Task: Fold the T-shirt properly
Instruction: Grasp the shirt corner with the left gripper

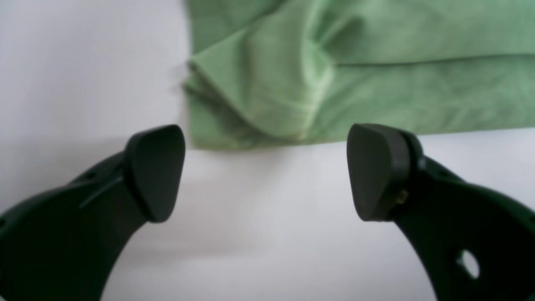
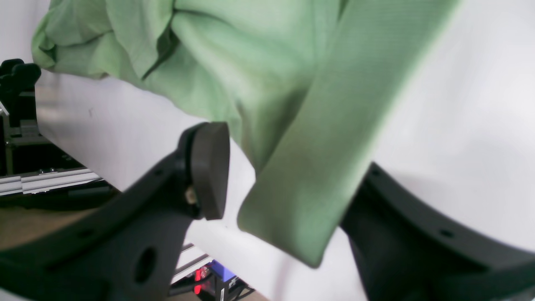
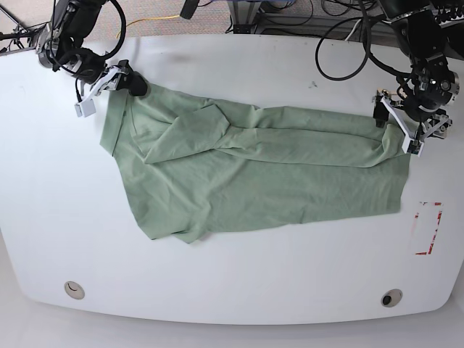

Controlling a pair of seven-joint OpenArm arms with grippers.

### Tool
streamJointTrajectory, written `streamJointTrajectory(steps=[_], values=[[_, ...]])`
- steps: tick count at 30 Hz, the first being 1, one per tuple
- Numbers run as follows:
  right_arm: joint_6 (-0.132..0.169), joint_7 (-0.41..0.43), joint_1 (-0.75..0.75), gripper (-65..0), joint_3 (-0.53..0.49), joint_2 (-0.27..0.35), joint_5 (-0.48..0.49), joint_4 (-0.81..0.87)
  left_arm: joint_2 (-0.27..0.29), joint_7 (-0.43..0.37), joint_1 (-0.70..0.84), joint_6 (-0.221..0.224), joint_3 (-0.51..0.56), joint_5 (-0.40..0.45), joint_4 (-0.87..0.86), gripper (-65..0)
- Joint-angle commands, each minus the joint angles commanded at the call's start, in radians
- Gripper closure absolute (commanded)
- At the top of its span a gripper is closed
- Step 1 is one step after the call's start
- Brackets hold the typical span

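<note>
Right gripper [image 2: 288,175]: jaws spread wide, a T-shirt [image 3: 246,170] edge draped between them, not pinched.
Left gripper [image 1: 265,171]: agape, empty, just beside the T-shirt's corner.
T-shirt: rumpled on the white table [image 3: 232,275].

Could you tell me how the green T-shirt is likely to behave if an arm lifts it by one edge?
The T-shirt would probably sag: it lies in soft creases, and a strip droops between the right end effector's open jaws. It looks thin, so likely light. Its layers overlap near the left end effector, so they may slide apart.
</note>
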Motion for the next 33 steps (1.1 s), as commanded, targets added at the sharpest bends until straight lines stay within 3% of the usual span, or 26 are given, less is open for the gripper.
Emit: streamJointTrajectory(steps=[4,8,11,17,19,22,25,33], values=[[0.000,0.000,-0.005,-29.2,0.000,0.000,0.000,0.000,0.000,0.000,-0.006,0.009,0.014,0.002,0.000,-53.5],[0.000,0.000,0.000,-29.2,0.000,0.000,0.000,0.000,-0.005,0.000,-0.029,0.078,0.032,0.002,-0.032,-53.3],[0.000,0.000,-0.002,-29.2,0.000,0.000,0.000,0.000,-0.038,0.000,-0.054,0.104,0.058,0.002,-0.092,-53.2],[0.000,0.000,-0.003,-29.2,0.003,0.000,0.000,0.000,-0.055,-0.002,-0.121,0.106,0.057,0.000,-0.181,-52.2],[0.000,0.000,-0.008,-29.2,0.006,-0.002,0.000,0.000,-0.060,-0.002,-0.133,0.106,0.058,0.005,-0.187,-45.6],[0.000,0.000,-0.003,-29.2,0.008,-0.002,0.000,-0.002,-0.080,-0.002,-0.187,0.106,0.092,0.066,-0.198,-31.7],[0.000,0.000,-0.006,-29.2,0.008,-0.002,0.000,-0.002,-0.084,0.000,-0.218,0.106,0.143,0.152,-0.210,-25.4],[0.000,0.000,-0.008,-29.2,0.009,-0.002,0.002,-0.002,-0.094,-0.003,-0.344,0.103,0.186,0.364,-0.245,-24.9]])
